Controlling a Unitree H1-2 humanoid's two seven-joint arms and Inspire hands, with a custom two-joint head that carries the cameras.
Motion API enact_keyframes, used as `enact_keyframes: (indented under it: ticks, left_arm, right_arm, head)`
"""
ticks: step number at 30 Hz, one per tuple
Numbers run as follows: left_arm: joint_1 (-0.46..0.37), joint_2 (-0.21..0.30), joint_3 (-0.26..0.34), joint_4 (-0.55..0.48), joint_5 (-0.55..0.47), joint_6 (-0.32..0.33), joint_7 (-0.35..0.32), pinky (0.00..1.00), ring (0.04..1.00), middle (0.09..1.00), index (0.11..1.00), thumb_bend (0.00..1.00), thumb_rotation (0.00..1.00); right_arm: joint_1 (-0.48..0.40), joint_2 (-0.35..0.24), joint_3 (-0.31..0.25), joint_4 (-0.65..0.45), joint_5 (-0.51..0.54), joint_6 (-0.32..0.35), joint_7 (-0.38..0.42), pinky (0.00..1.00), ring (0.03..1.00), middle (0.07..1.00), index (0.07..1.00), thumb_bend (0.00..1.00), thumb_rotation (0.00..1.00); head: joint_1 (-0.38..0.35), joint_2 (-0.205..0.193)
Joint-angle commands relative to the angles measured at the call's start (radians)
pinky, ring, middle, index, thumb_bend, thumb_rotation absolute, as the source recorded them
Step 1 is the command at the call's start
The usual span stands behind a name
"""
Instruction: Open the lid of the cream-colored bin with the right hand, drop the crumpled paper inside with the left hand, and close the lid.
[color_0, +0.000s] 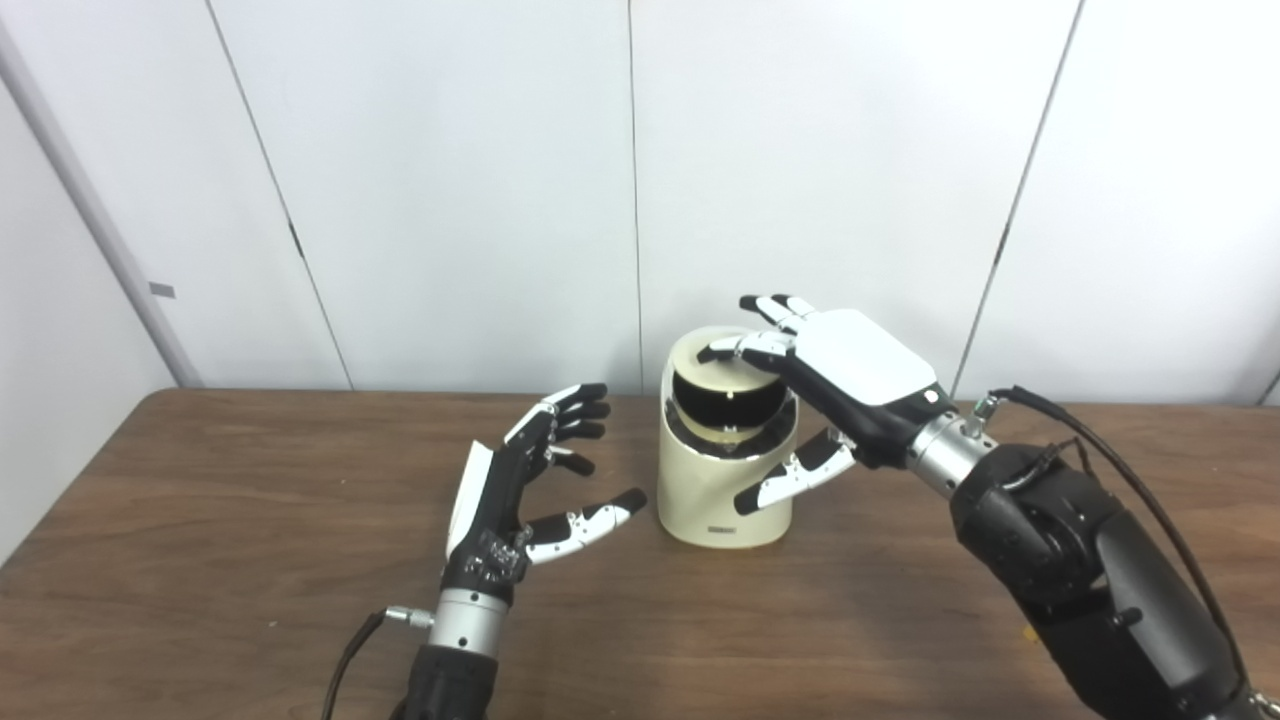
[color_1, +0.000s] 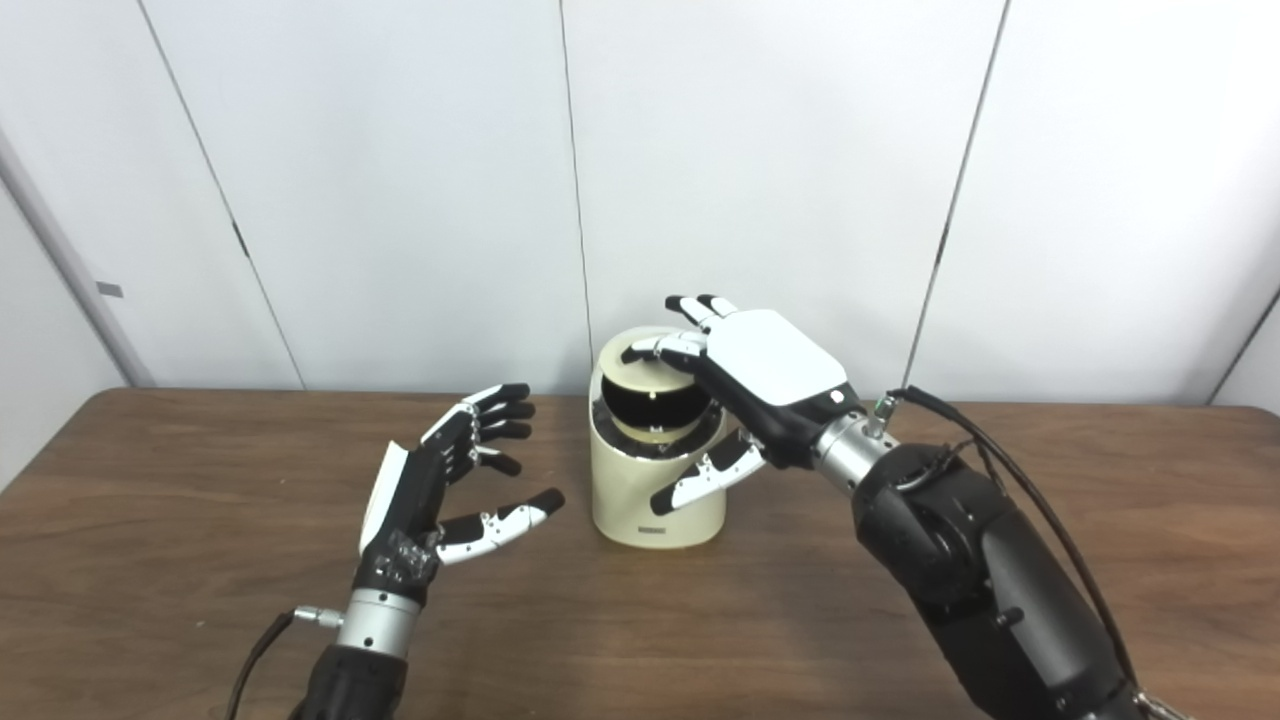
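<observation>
1. While our right hand (color_0: 850, 375) reaches over the cream-colored bin (color_0: 722, 480), its fingers (color_0: 735, 349) rest on the lid (color_0: 712, 350), and the thumb hangs beside the bin's front wall without clamping anything. We judge that the fingers are set there to push the lid shut, not to grip it.

2. We see the lid tilted back toward the wall, with a dark opening showing beneath it and a paler disc lower in the mouth. Whether that disc is part of the lid mechanism or an inner rim, we cannot tell.

3. Our left hand (color_0: 530, 475) hovers above the desk (color_0: 200, 560), just to the left of the bin, palm turned toward it. Its fingers are spread and lightly curled, and it holds nothing.

4. We cannot find the crumpled paper in either view: not in the left hand, not on the desk. It may lie inside the bin, but the dark interior hides whatever is there.

5. Our bin stands upright near the desk's middle, close to the back wall, between both hands, which keeps it within reach of each.

6. With the left hand empty and the lid still open, we judge that closing the lid is what remains.
</observation>
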Motion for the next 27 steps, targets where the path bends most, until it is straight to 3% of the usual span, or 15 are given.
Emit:
enact_keyframes:
  ticks: [1, 27]
  left_arm:
    - [-0.033, 0.001, 0.004, -0.035, 0.007, -0.006, 0.004, 0.57, 0.722, 0.765, 0.801, 0.71, 0.04]
    - [-0.035, 0.008, 0.008, -0.064, 0.015, 0.025, -0.003, 0.56, 0.707, 0.757, 0.793, 0.7, 0.03]
  right_arm:
    - [-0.028, -0.007, -0.006, -0.031, 0.004, -0.022, -0.001, 1.0, 0.984, 0.805, 0.806, 0.83, 0.41]
    - [0.025, -0.023, -0.033, -0.04, 0.026, -0.082, -0.011, 1.0, 0.954, 0.767, 0.763, 0.83, 0.37]
  head:
    - [0.002, 0.007]
    - [0.003, 0.043]
